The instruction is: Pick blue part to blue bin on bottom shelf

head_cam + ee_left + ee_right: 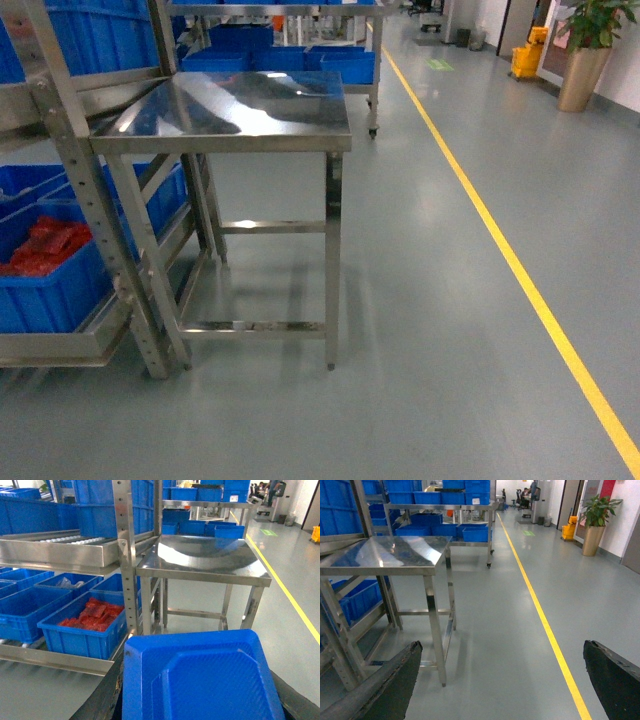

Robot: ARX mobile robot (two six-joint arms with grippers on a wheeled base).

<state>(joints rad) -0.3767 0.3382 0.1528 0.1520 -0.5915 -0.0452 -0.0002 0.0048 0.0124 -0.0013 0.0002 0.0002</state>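
In the left wrist view the blue part (200, 680) fills the lower middle, a blue boxy block with a raised panel. My left gripper (200, 692) is shut on it, with dark fingers (107, 700) showing at both sides. It hangs in front of the rack, above the floor. On the bottom shelf (55, 661) sits a blue bin (25, 607) at the left, beside a like bin holding red sheets (92, 620). My right gripper (502, 650) stands open over bare floor with nothing between its fingers. Neither gripper shows in the head view.
A stainless-steel table (230, 110) stands right of the rack upright (127, 555). A roller shelf (55, 545) runs above the bins. A yellow floor line (520, 270) runs along the aisle. More blue bins (300, 60) sit on a far rack, and a potted plant (585, 50) stands at the back right.
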